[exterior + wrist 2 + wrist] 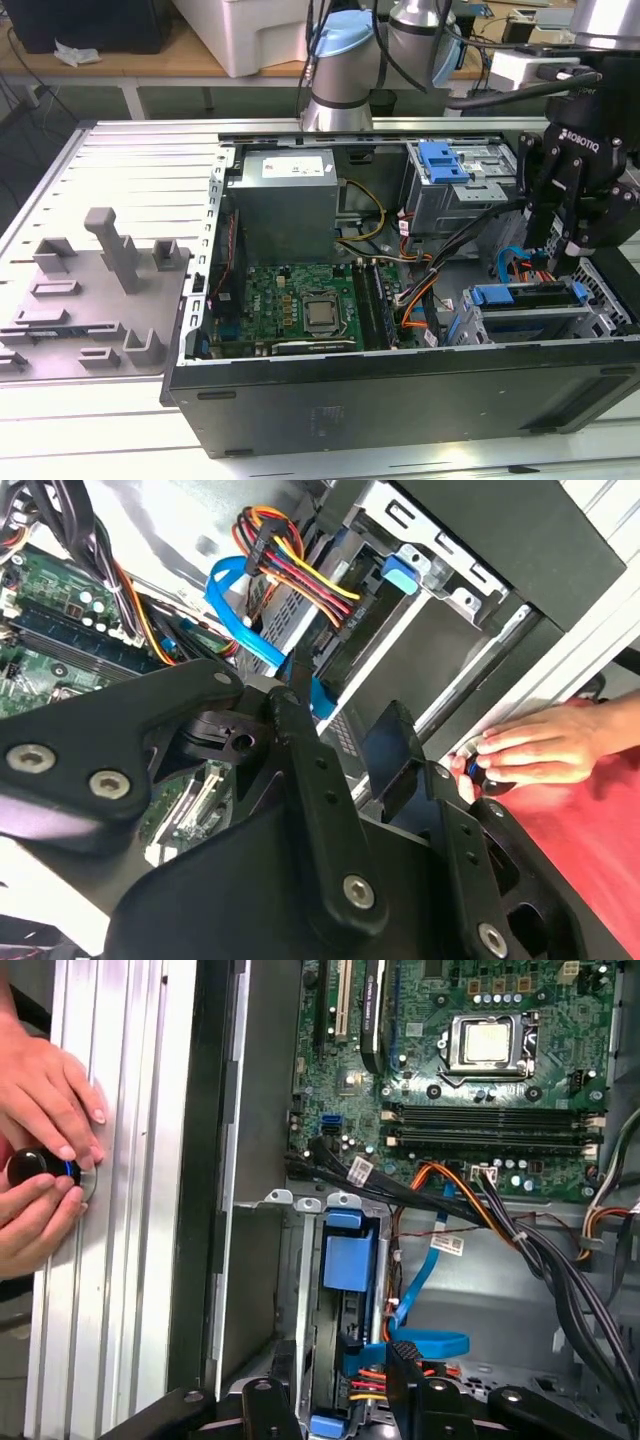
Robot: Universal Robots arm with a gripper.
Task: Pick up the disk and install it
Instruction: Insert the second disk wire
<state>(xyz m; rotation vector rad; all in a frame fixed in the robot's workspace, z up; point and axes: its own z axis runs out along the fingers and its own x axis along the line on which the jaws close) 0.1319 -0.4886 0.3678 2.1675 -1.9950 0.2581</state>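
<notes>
The disk (pixel 522 300) stands on edge in the drive cage at the open computer case's near corner, on the exterior view's right. Its blue bracket (pixel 347 1260) shows along the top edge, with a silver side below it. Red, yellow and black power wires and a blue data cable (pixel 425 1270) reach its end. My gripper (pixel 556 238) hangs just above the disk, a short gap apart, in the exterior view. It is open, with nothing between its black fingers (pixel 410 1375). In the second wrist view the gripper (pixel 345 730) looks down on the same bay.
The motherboard (pixel 300 305) fills the case floor, the grey power supply (pixel 285 205) sits behind it, and a second cage with a blue latch (pixel 445 160) is at the back. A person's hands (pixel 45 1160) hold a black knob beside the case. A grey fixture plate (pixel 95 290) lies on the exterior view's left.
</notes>
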